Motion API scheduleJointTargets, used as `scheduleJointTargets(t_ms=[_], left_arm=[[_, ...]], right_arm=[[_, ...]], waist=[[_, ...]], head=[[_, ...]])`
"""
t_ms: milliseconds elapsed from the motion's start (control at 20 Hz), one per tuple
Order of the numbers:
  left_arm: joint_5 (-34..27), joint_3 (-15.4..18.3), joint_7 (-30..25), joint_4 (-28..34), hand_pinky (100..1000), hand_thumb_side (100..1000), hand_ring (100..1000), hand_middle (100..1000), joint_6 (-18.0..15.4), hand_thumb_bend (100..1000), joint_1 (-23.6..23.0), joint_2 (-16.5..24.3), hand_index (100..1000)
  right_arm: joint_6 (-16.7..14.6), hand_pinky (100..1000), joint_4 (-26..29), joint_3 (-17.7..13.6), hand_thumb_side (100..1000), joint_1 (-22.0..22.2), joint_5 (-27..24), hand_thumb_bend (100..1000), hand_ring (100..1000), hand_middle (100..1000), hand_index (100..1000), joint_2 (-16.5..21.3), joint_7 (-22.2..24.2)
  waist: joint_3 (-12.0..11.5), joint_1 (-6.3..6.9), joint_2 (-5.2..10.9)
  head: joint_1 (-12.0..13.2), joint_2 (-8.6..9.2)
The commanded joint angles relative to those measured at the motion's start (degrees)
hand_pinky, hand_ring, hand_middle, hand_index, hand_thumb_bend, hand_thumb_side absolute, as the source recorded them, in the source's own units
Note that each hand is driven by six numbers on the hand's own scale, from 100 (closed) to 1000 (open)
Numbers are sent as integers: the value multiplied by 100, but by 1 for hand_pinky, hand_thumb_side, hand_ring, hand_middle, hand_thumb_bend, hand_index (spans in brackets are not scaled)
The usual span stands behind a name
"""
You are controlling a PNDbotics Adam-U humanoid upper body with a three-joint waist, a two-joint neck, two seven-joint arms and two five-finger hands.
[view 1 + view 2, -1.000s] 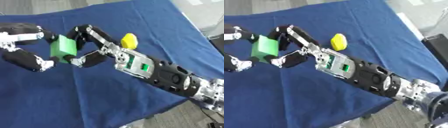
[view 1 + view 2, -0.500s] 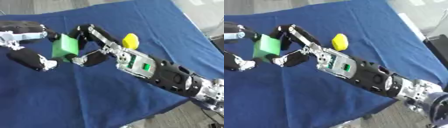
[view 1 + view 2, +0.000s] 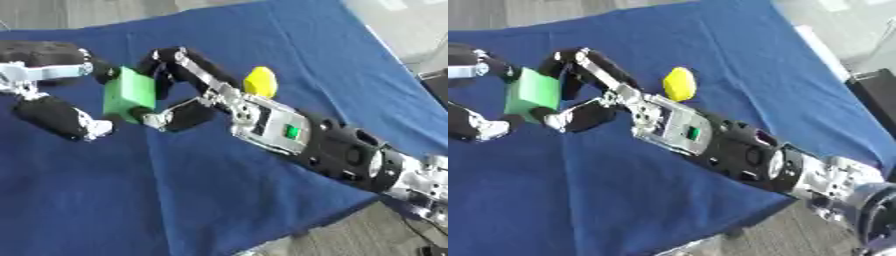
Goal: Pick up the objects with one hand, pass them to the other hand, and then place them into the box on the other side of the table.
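Note:
A green block point(image 3: 129, 95) hangs above the blue-clothed table point(image 3: 175, 200), between both hands. My right hand point(image 3: 229, 102) reaches in from the lower right, with its fingers point(image 3: 188, 62) curled over the block's top and its thumb point(image 3: 179, 117) under the lower edge. From the left, my left hand point(image 3: 48, 57) closes on the same block: an upper finger touches its top left corner and a lower one point(image 3: 61, 120) sits at its bottom left. A yellow rounded object point(image 3: 260, 82) lies on the cloth just behind the right hand.
The table's right edge runs well to the right of the yellow object, and its front edge cuts across the lower right under my right forearm point(image 3: 350, 152). A dark object point(image 3: 877, 95) stands off the table at the right. No box shows in either view.
The left hand's upper fingers have stayed in place against the block. The block and the right hand have stayed almost in place.

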State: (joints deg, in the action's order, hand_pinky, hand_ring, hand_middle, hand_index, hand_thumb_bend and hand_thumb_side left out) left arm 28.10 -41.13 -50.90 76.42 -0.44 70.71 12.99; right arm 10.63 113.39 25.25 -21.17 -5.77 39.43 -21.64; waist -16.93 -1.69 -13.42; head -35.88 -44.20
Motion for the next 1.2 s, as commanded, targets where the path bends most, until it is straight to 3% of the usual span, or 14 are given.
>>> scheduleJointTargets(t_ms=[50, 700, 1200], left_arm=[[-68, -221, -106, 165, 1000, 459, 845, 671, -91, 194, 2, -396, 822], [22, -198, -106, 161, 1000, 309, 827, 635, -37, 176, 3, -453, 797], [18, -141, -56, 180, 1000, 294, 798, 594, 121, 153, 1, -448, 754]], right_arm=[[-14, 480, 120, -300, 100, -279, 71, 100, 449, 506, 639, 149, -81], [-94, 482, 120, -290, 100, -253, 127, 100, 450, 505, 639, 144, -72], [-115, 487, 120, -288, 100, -250, 195, 100, 454, 508, 640, 146, -46]], waist=[[-1, 66, 203], [20, 59, 225], [6, 57, 214]], head=[[-48, 9], [-30, 9], [-67, 9]])
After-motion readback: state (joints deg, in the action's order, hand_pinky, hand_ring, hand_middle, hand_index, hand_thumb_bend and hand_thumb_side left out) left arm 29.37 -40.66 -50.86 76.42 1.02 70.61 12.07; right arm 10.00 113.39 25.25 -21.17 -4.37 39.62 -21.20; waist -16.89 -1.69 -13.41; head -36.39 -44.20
